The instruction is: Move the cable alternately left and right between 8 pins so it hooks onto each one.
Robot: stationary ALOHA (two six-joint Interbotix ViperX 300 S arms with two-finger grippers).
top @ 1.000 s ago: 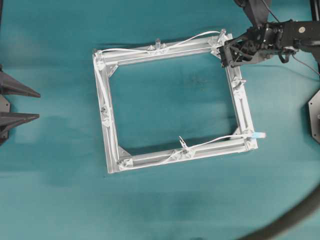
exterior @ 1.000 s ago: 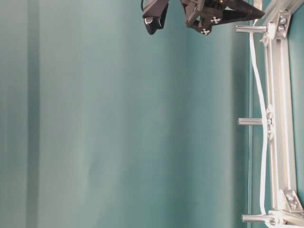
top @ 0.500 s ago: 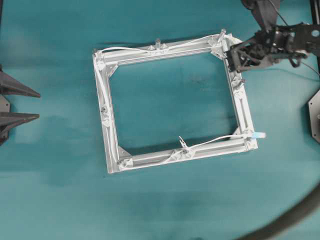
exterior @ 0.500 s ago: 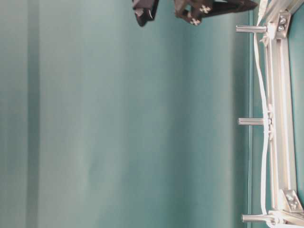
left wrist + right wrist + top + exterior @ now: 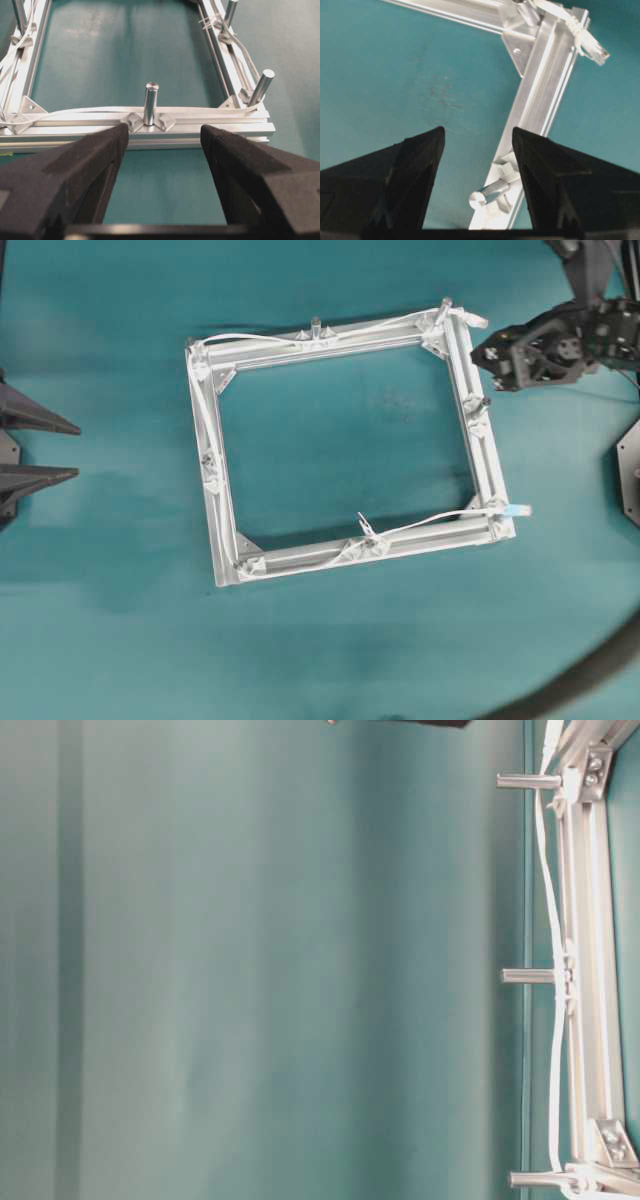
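Note:
The square aluminium frame (image 5: 485, 455) lies mid-table with short pins (image 5: 315, 326) round it. The white cable (image 5: 205, 440) runs from a connector end (image 5: 518, 510) at the lower right, along the near rail, up the left rail and across the far rail to its other end (image 5: 473, 318) at the top-right corner. My right gripper (image 5: 488, 368) hovers open just right of that corner, holding nothing. In its wrist view a pin (image 5: 487, 194) and the frame rail (image 5: 545, 95) lie between the open right gripper (image 5: 477, 132), with the connector (image 5: 592, 49) beyond. My left gripper (image 5: 78, 451) stands open at the left edge, facing a pin (image 5: 150, 102) and the cable (image 5: 90, 111).
A thick dark hose (image 5: 590, 675) curves across the bottom-right corner. A dark mount (image 5: 630, 470) sits at the right edge. In the table-level view three pins (image 5: 527, 976) stick out from the frame (image 5: 590, 970), with the cable (image 5: 552, 1050) lying along it.
My right gripper has drawn back to the right, away from the top-right corner, and left the table-level view. The cable's far stretch has dropped onto the rail.

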